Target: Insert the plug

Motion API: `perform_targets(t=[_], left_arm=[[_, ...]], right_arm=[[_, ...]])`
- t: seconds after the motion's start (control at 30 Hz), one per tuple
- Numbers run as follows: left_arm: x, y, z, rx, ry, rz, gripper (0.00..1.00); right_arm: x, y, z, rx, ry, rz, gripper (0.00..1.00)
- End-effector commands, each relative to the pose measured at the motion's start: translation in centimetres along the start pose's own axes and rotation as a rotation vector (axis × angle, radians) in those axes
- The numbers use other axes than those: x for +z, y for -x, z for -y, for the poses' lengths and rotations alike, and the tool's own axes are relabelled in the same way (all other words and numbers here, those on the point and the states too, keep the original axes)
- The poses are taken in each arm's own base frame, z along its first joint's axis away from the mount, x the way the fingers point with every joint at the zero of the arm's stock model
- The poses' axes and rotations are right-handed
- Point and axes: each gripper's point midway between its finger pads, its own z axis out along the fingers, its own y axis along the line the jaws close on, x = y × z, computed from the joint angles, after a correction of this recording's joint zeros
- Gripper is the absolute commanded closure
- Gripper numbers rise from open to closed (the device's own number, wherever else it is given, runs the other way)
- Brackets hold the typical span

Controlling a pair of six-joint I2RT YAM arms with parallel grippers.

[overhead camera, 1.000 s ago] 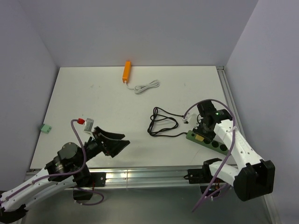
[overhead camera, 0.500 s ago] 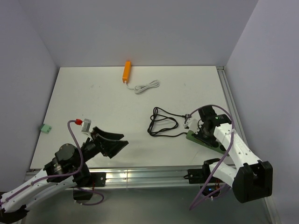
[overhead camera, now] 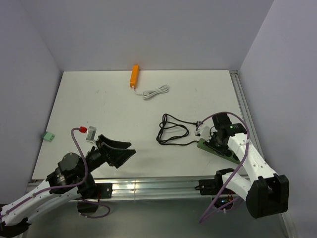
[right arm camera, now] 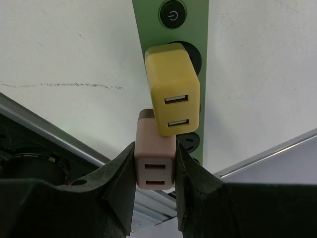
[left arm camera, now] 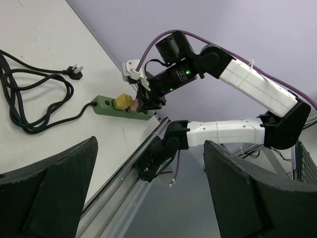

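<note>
Table (overhead camera: 109, 109) fills the overhead view, white, with your two arms at its near edge. Your left gripper (overhead camera: 130, 148) hangs over the near-left part, fingers spread wide with nothing between them. Its own camera shows those two dark fingers framing the right side of the table.

Your right gripper (overhead camera: 213, 140) is down at the green power strip (overhead camera: 227, 151), which lies slanted near the right edge. From above you cannot see what it holds, because the wrist covers it. The right wrist camera settles that. The fingers are clamped on the sides of a pink plug (right arm camera: 154, 168), held over the socket next to the one where a yellow plug (right arm camera: 172, 94) sits. The yellow one overlaps it in that view. None of the views tells you whether the pink plug's pins are seated.

The left wrist camera shows the pair side by side towards the end of the strip where its black cable (overhead camera: 171, 131) enters. That cable lies coiled loosely mid-table.

Near the far edge lie a white cord (overhead camera: 156, 91) and, just beside it, an orange block (overhead camera: 134, 75). A small green block (overhead camera: 48, 135) lies at the table's left edge.
</note>
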Motion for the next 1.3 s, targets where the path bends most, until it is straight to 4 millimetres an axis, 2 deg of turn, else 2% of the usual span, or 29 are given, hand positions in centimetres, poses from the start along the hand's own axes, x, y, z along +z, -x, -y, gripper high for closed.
perform_targets(t=[0.0,0.5,0.73,1.07,1.27], left_arm=[[-0.2,0.5,0.8,0.0,-0.031,0.019,0.07],[0.2,0.0,0.9,-0.003,-0.051,0.002,0.07],[0.1,0.1,0.9,0.003,-0.047,0.003,0.07],[-0.3,0.5,1.1,0.004,-0.054,0.017,0.06],[-0.3,0.3,1.0,0.002,-0.055,0.014,0.07]], right_arm=[[-0.3,0.9,2.8,-0.086,-0.099,0.039,1.0],[-1.5,0.0,2.7,-0.071,-0.136,0.062,1.0],[-0.2,-0.4,2.2,-0.072,-0.105,0.044,1.0],[0.6,0.1,2.1,-0.07,-0.085,0.058,1.0],[0.4,0.0,1.6,-0.08,-0.047,0.049,1.0]])
